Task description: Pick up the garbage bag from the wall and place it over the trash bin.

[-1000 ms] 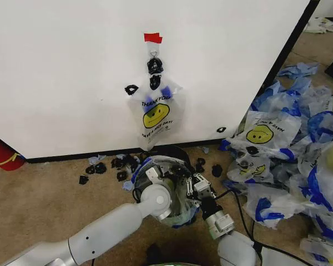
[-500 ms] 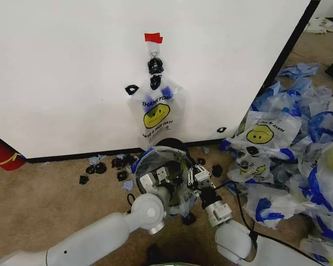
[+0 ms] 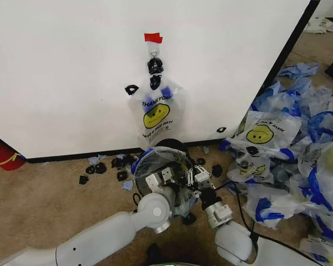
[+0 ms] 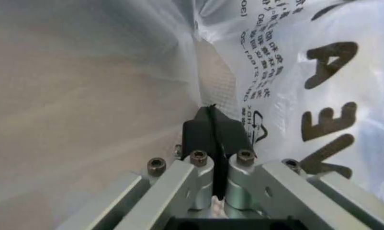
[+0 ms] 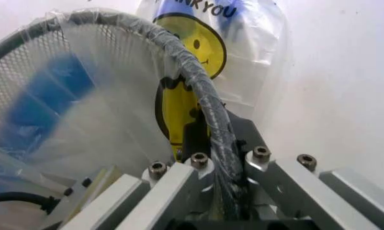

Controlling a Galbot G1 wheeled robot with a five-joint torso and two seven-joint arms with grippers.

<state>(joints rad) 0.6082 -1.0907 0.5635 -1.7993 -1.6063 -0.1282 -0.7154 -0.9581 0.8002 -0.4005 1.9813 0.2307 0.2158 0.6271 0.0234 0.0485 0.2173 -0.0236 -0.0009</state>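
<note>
Lower centre of the head view: your left gripper [image 3: 161, 180] and right gripper [image 3: 196, 177] both sit at the trash bin [image 3: 155, 156], which stands on the floor against the wall [image 3: 61, 72]. A garbage bag [image 5: 64, 124] is stretched over its rim. Your left jaws are pressed together on its film; your right jaws pinch the bagged rim. Centre frame, another bag [image 3: 155, 115] hangs on the wall.

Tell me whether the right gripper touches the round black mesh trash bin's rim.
Touching. In the right wrist view, the right gripper straddles the bag-wrapped rim of the round black mesh trash bin, its fingers closed against it.
</note>
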